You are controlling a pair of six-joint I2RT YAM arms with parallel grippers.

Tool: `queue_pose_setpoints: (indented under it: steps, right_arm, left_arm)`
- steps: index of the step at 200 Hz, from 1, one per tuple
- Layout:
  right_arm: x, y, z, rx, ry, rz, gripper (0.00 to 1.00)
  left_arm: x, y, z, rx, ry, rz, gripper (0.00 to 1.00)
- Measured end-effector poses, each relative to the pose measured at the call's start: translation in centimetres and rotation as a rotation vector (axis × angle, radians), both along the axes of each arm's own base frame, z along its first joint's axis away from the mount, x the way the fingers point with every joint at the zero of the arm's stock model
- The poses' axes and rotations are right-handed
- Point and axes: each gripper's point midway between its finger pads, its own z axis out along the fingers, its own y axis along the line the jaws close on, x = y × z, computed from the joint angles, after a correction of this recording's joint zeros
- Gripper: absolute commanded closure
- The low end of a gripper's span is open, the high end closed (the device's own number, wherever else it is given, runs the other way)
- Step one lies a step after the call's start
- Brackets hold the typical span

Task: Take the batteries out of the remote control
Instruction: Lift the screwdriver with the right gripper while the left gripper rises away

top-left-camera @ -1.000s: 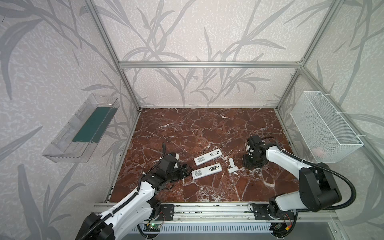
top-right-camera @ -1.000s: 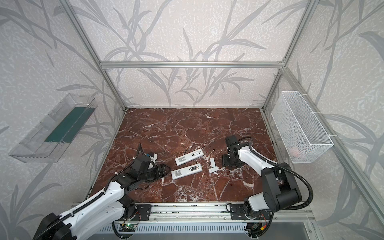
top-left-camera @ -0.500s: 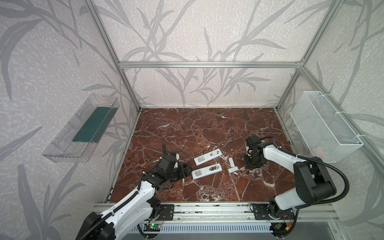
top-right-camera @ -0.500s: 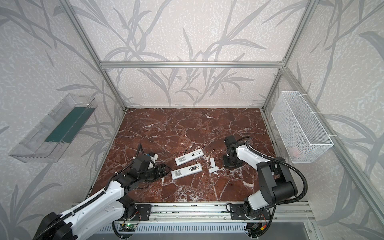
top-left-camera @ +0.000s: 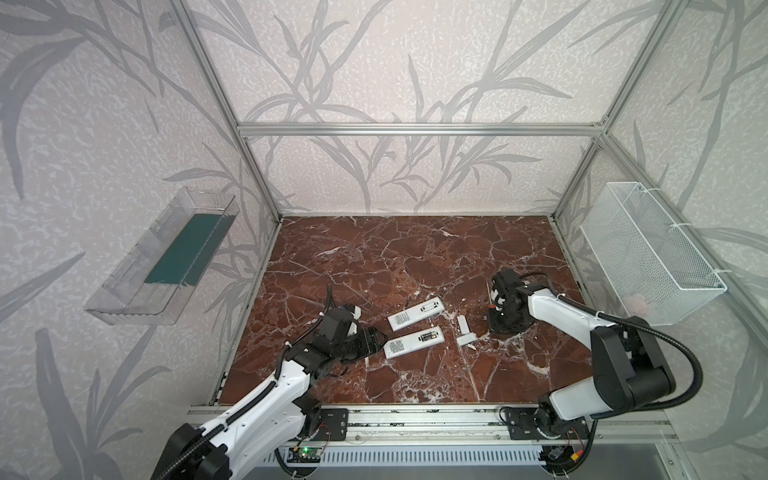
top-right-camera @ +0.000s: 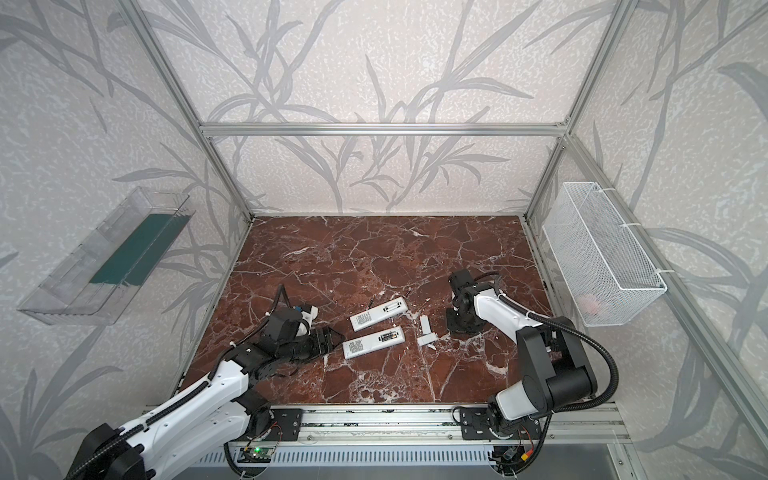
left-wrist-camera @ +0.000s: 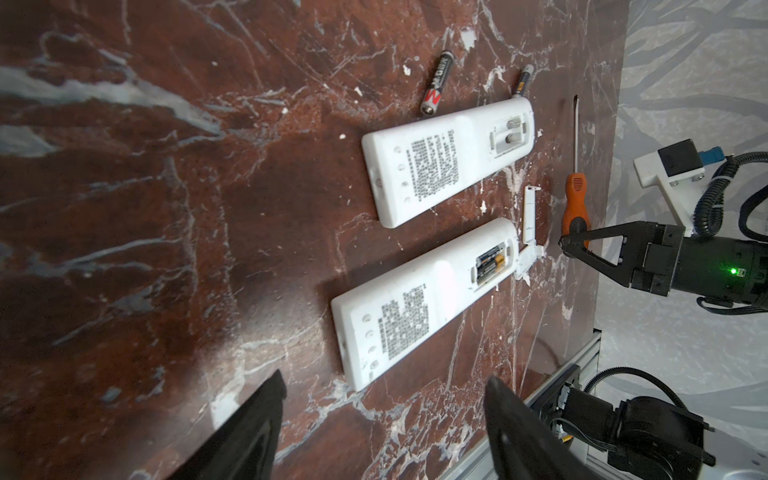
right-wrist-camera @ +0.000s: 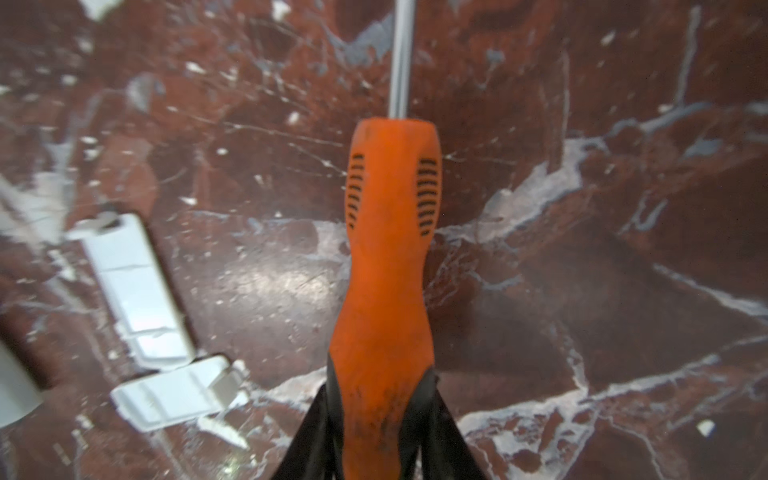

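Red marble tabletop (top-left-camera: 415,257) carries everything loose. Two containers hang on the walls: a white wire basket (top-left-camera: 648,249) on the right holds one small pinkish thing we cannot identify, and a clear bin (top-left-camera: 137,291) on the left has a green pad (top-left-camera: 183,249) in its bottom. We see no batteries in either. Left fingers (left-wrist-camera: 249,436) are spread wide and released, low over the tabletop, with the butt end of the nearer remote (left-wrist-camera: 415,307) just ahead of the gap; we judge they are placed to steady it. Right fingers (right-wrist-camera: 309,444) are clenched on the rear of the orange-handled screwdriver (right-wrist-camera: 388,249), shaft pointing away from them, likely taken up as a pry tool. Both remotes lie face down, side by side. The farther remote (left-wrist-camera: 449,158) has its bay open and empty. The nearer remote's bay is open with two batteries (left-wrist-camera: 490,268) seated inside. Two white covers (left-wrist-camera: 529,216) lie just beside its open end. Two loose batteries (left-wrist-camera: 437,83) rest on the tabletop beyond the farther remote
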Motion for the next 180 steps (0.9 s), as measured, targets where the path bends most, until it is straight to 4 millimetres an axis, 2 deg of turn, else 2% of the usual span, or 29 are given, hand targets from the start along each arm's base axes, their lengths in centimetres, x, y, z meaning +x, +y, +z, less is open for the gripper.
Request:
queue_pose_setpoints:
  steps: [20,42,56,77,95,112,150,180]
  right_arm:
    - [-0.2,2.6,3.6,0.057,-0.122,0.117,0.86]
    - [-0.8,6.6,8.2,0.154,-0.251,0.281,0.87]
    - [-1.6,8.9,10.5,0.214,-0.303,0.379,0.88]
    - [-3.3,11.8,12.7,0.283,-0.345,0.512,0.88]
    - [-5.0,13.6,13.7,0.319,-0.359,0.608,0.90]
    - [-6.4,14.8,14.2,0.346,-0.363,0.680,0.90]
    - [-7.9,16.0,14.5,0.380,-0.357,0.752,0.92]
    - [-8.0,16.0,14.6,0.247,-0.449,0.814,0.93]
  left_arm:
    - [0.9,-0.9,1.9,-0.022,-0.013,-0.032,0.17]
    - [2.3,-2.4,5.2,-0.076,-0.051,-0.079,0.01]
    - [3.3,-3.4,7.8,-0.120,-0.091,-0.112,0.01]
    - [4.4,-4.8,11.9,-0.194,-0.164,-0.158,0.01]
    - [4.7,-5.6,14.7,-0.250,-0.220,-0.192,0.01]
    - [4.8,-6.1,16.3,-0.290,-0.249,-0.211,0.01]
    - [4.8,-6.3,17.2,-0.338,-0.241,-0.205,0.01]
    - [5.2,-6.5,17.7,-0.376,-0.221,-0.177,0.04]
